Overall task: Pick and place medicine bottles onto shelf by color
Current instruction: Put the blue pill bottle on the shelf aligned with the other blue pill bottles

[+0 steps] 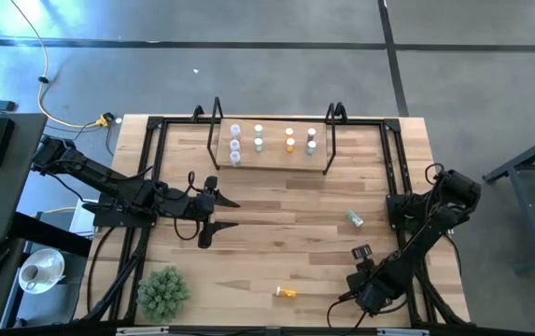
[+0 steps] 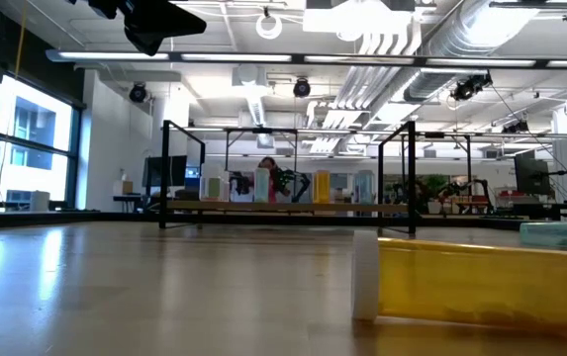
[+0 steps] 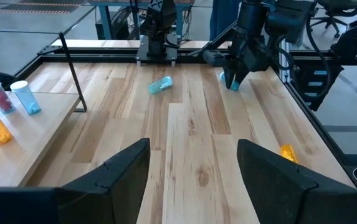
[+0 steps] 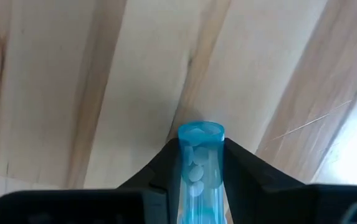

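Two matte-black jointed arms with black cables and pointed fingers.

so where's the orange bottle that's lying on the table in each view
high view: orange bottle near the table's front edge, right of the plant.
low view: orange bottle close up at lower right, white cap to the left.
left wrist view: orange bottle at the right, partly hidden.
right wrist view: not in it; only a blue bottle in the right pincer.
shared landmark: the shelf.

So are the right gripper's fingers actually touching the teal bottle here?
Touching. In the right wrist view both dark fingers press flush against the sides of the teal bottle, with no gap on either side.
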{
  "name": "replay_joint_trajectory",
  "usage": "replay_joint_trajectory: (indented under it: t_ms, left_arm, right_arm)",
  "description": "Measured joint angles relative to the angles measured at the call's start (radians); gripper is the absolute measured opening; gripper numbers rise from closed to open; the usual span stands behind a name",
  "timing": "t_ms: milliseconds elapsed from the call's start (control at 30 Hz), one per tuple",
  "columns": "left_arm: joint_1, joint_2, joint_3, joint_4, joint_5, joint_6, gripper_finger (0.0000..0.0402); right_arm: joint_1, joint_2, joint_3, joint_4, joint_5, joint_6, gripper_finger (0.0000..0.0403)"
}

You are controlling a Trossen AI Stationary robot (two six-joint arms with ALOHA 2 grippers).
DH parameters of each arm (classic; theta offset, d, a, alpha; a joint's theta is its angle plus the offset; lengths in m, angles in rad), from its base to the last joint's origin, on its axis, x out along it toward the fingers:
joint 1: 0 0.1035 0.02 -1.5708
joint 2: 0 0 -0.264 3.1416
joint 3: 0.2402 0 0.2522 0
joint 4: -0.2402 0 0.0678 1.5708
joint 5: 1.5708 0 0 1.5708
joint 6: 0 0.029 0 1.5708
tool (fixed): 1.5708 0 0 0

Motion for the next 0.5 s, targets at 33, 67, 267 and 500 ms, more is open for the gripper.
replay_joint_trajectory:
  t_ms: [33, 67, 267, 500]
  left_arm:
    - [0.0, 0.0, 0.0, 0.0, 0.0, 0.0, 0.0232]
    - [0.0, 0.0, 0.0, 0.0, 0.0, 0.0, 0.0232]
    - [0.0, 0.0, 0.0, 0.0, 0.0, 0.0, 0.0232]
    - [0.0, 0.0, 0.0, -0.008, 0.0, 0.0, 0.0232]
  right_arm:
    - [-0.005, 0.0, 0.0, 0.006, 0.011, 0.011, 0.0079]
    - [-0.011, -0.002, -0.001, 0.016, 0.025, 0.014, 0.0079]
    - [-0.087, -0.003, 0.02, 0.093, 0.166, 0.041, 0.008]
    - [-0.24, -0.005, 0.068, 0.221, 0.204, 0.039, 0.008]
